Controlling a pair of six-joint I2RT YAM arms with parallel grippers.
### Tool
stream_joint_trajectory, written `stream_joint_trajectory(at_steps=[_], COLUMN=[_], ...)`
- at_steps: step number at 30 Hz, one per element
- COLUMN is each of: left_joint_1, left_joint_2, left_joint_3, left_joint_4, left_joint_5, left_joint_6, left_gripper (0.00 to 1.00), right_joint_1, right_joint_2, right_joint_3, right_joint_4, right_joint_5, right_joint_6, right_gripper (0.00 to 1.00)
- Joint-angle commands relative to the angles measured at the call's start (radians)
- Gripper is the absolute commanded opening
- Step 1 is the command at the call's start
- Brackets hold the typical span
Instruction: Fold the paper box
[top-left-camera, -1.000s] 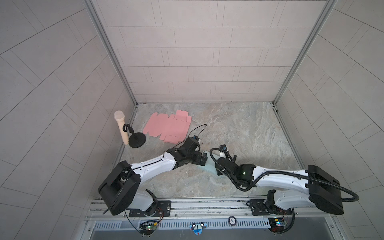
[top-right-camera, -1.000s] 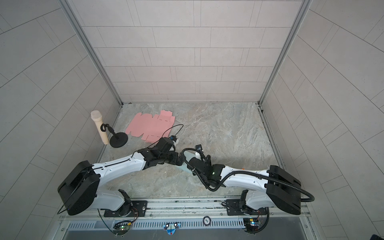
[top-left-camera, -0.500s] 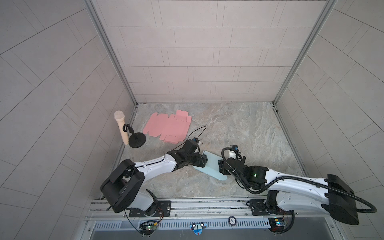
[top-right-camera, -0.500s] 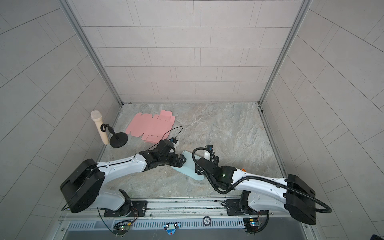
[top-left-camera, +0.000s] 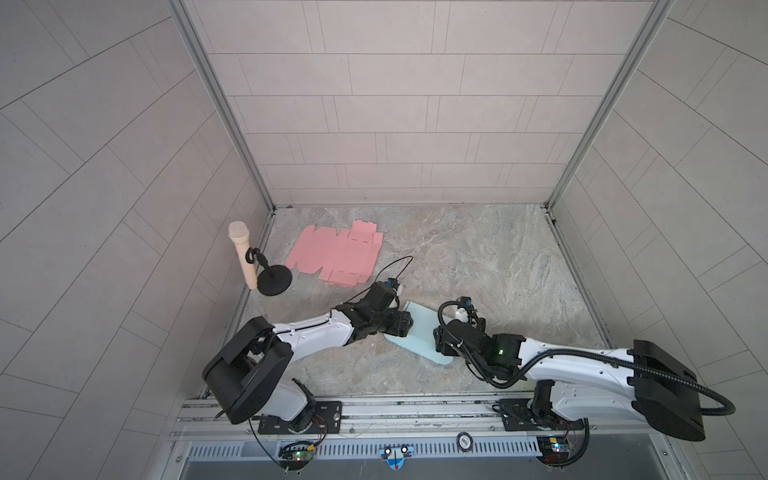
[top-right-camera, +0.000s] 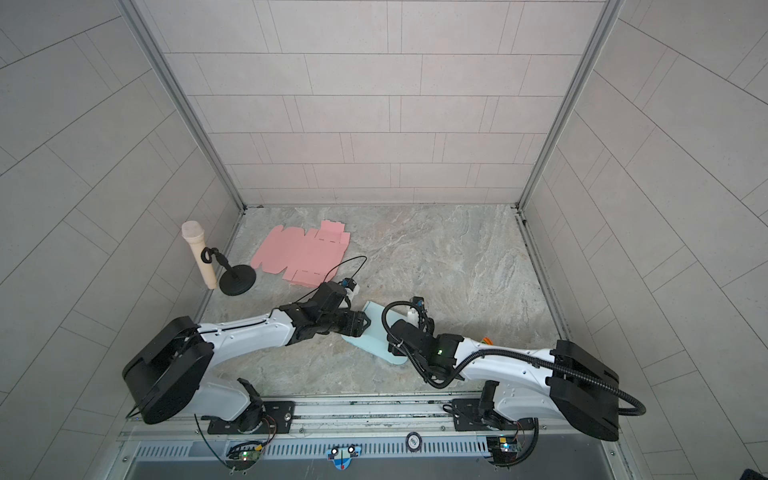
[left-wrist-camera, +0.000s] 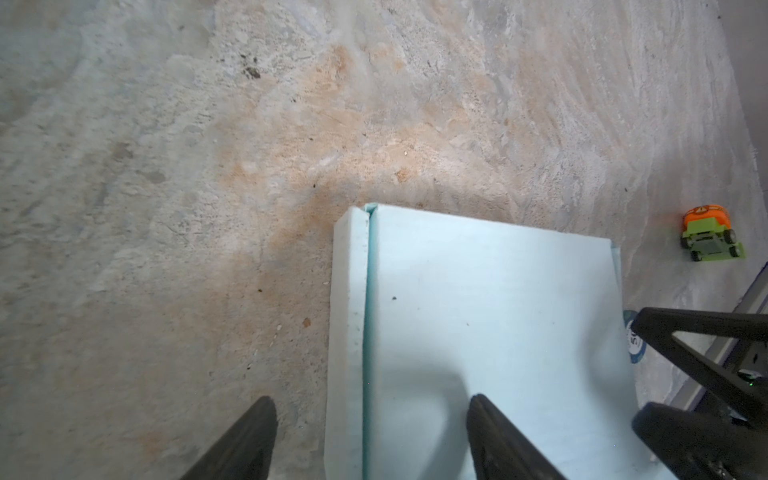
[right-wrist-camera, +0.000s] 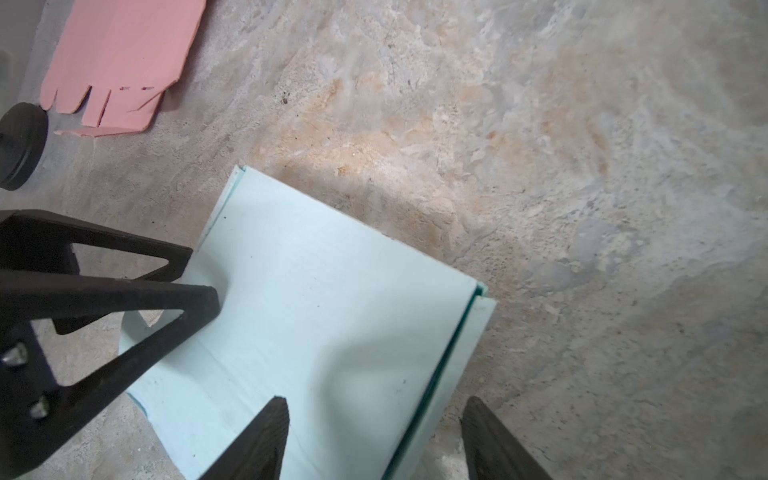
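Straddling opposite folded side walls of the pale-blue paper box (top-left-camera: 419, 337) with left pincer (left-wrist-camera: 372, 401) and right pincer (right-wrist-camera: 374, 401), both spread, equally near.

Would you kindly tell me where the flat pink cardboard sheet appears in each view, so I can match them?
In a top view: pink sheet, lying flat at far left, beside the black stand base.
In a top view: pink sheet, same spot, by the base.
Left wrist: not in it.
Right wrist: pink sheet beside the base.
Shared landmark: light blue box, in all four.
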Motion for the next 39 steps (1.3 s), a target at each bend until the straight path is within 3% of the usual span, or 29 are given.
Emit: stream_joint_trajectory(at_steps=[1, 5, 10, 25, 39], left_joint_1=[-0.003, -0.004, -0.005, -0.005, -0.005], left_joint_2=[0.001, 0.000, -0.009, -0.057, -0.083], left_joint_3=[-0.028, -0.032, -0.041, -0.091, -0.111], left_joint_4=[-0.029, -0.027, -0.026, 0.035, 0.039], left_joint_5=[-0.010, -0.010, -0.013, 0.031, 0.036], left_joint_6=[0.008, 0.007, 0.006, -0.044, -0.058], left_gripper=[0.73, 0.70, 0.67, 0.56, 0.55], right_joint_1=[-0.002, -0.006, -0.017, -0.139, -0.191], right_joint_2=[0.019, 0.047, 0.051, 0.042, 0.245], right_joint_3=[-0.012, -0.013, -0.022, -0.040, 0.149], right_joint_4=[0.001, 0.002, 0.027, 0.120, 0.109], right_joint_5=[0.015, 0.010, 0.001, -0.141, -0.206], right_joint_6=[0.033, 0.022, 0.009, -0.044, -0.146], right_gripper=[0.68, 0.59, 0.54, 0.52, 0.50])
